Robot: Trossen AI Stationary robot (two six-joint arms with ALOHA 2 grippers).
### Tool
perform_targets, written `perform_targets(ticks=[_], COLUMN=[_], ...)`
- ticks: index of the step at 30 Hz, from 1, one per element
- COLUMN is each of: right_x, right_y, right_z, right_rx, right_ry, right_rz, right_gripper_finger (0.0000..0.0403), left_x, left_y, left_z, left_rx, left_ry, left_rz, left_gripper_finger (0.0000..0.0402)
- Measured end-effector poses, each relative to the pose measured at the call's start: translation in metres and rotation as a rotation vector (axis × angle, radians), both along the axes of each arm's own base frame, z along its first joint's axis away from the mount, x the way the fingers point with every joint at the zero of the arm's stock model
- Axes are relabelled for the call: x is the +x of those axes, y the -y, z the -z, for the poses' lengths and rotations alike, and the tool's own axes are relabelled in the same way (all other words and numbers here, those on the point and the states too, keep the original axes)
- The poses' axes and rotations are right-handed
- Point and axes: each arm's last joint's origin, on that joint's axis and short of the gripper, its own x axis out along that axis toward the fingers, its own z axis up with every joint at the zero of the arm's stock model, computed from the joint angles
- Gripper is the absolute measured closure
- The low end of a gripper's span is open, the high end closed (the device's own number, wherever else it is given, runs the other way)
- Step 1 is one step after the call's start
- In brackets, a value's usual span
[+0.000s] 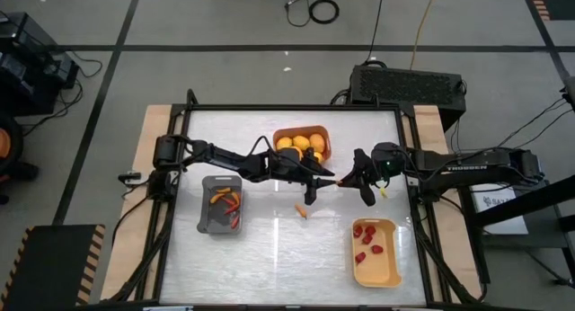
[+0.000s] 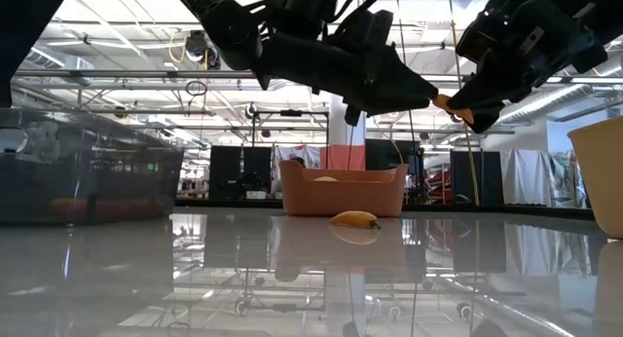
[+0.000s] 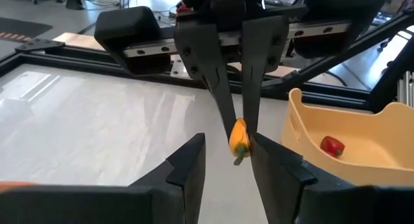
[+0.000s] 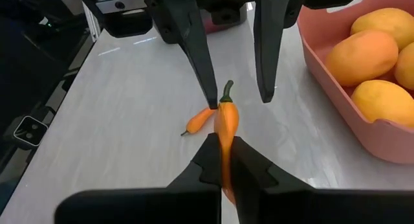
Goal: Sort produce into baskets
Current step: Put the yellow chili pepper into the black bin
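Right claw (image 4: 223, 160): pressed together on a slim orange toy chili with a green stem (image 4: 226, 122), held in the air above the white bench (image 1: 269, 248), mid-bench.
Left claw (image 3: 226, 160): fingers spread, facing the right claw, one on each side of the chili's stem end; contact cannot be told.
Second orange chili piece (image 1: 301, 210): lying on the bench below the claws.
Orange plastic tray (image 1: 325, 137): at the far edge, holding yellow-orange round fruits (image 1: 299, 143).
Dark grey tray (image 1: 205, 223): on the left, with red and orange chili pieces (image 1: 226, 202).
Yellow tray (image 1: 388, 268): near right, with small red berries (image 1: 366, 239).
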Motion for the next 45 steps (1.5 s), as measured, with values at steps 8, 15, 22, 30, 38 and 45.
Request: perform_targets(ticks=[8, 15, 22, 30, 38, 45], right_x=[-0.001, -0.001, 0.0, 0.001, 0.001, 0.002], right_y=[-0.002, -0.003, -0.002, -0.002, -0.002, -0.002], right_z=[0.002, 0.002, 0.0, -0.001, -0.001, -0.004], right_rx=[0.006, 0.002, -0.009, -0.01, -0.007, -0.006], right_ry=[-0.021, -0.029, 0.003, 0.009, 0.015, 0.041], right_rz=[-0.016, -0.026, -0.021, -0.018, -0.014, -0.011], right_gripper_finger=[0.0396, 0.0396, 0.0396, 0.0396, 0.0396, 0.0396], left_x=[0.0, -0.001, -0.001, -0.002, -0.002, -0.002], left_y=[-0.008, -0.015, -0.013, -0.014, -0.014, -0.014], left_z=[-0.002, -0.004, -0.004, -0.002, -0.001, 0.0], left_rx=[0.008, -0.055, -0.084, -0.084, -0.078, -0.102], left_ry=[0.021, 0.041, 0.038, 0.018, 0.01, -0.008], left_rz=[-0.019, 0.114, 0.174, 0.16, 0.157, 0.148], left_gripper_finger=[0.0274, 0.0274, 0.0274, 0.0274, 0.0274, 0.028])
